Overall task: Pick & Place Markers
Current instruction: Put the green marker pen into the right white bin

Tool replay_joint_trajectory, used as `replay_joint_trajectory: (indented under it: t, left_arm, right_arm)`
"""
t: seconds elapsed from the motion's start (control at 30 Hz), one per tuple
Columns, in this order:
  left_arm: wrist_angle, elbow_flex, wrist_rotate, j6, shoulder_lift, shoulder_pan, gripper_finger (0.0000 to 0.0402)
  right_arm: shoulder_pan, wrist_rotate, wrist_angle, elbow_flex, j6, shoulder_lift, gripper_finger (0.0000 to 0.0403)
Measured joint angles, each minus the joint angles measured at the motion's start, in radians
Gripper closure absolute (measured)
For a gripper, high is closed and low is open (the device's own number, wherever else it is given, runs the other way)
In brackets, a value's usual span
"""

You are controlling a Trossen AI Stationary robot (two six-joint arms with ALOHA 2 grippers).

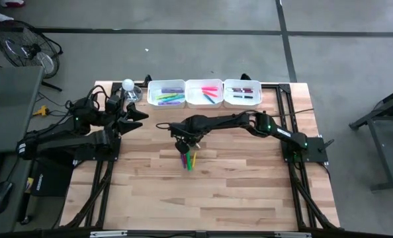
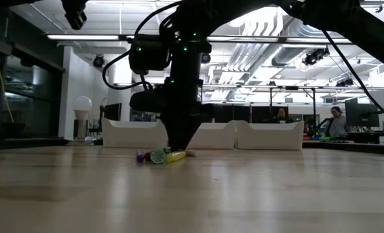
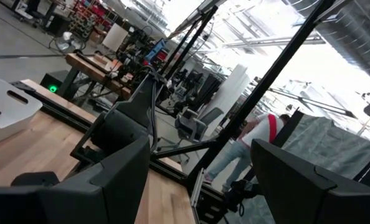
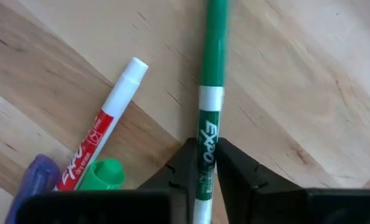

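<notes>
A small heap of markers [image 1: 186,160] lies mid-table. My right gripper [image 1: 182,144] points down over its far end and is shut on a green marker [image 4: 213,62]. Beside that one lie a red marker [image 4: 104,130] with a white cap, a green cap [image 4: 104,174] and a purple marker [image 4: 32,186], all flat on the wood. In the low view the gripper [image 2: 176,147] reaches down to the heap [image 2: 160,156]. My left gripper [image 1: 133,116] waits open at the far left, raised above the table. My right gripper pinches the green marker's white labelled barrel [image 4: 205,140] between its two fingertips [image 4: 184,163], near the middle of its length. The fingers come from above, pointing down, and lie across the marker. The marker lies level at table height; whether it is lifted clear I cannot tell.
Three white trays [image 1: 166,84], [image 1: 204,83], [image 1: 242,83] holding more markers stand in a row along the far edge. A white bulb-shaped object [image 1: 128,84] stands left of them. Bare wood stretches across the near half of the table [image 1: 216,198].
</notes>
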Motion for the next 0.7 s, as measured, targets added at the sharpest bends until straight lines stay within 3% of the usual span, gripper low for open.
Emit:
replay_joint_trajectory:
  t: [0.13, 0.47, 0.7]
  left_arm:
    - [0.000, 0.000, -0.001, 0.000, 0.000, 0.000, 0.0126]
    - [0.000, 0.000, -0.001, 0.000, 0.000, 0.000, 0.0126]
    - [0.000, 0.000, -0.014, 0.000, 0.000, 0.000, 0.0126]
  right_arm:
    - [0.000, 0.003, -0.001, 0.000, -0.042, 0.000, 0.0384]
    - [-0.020, -0.032, -0.030, -0.002, -0.084, -0.013, 0.0385]
    - [-0.053, 0.009, -0.109, -0.006, -0.098, -0.076, 0.0386]
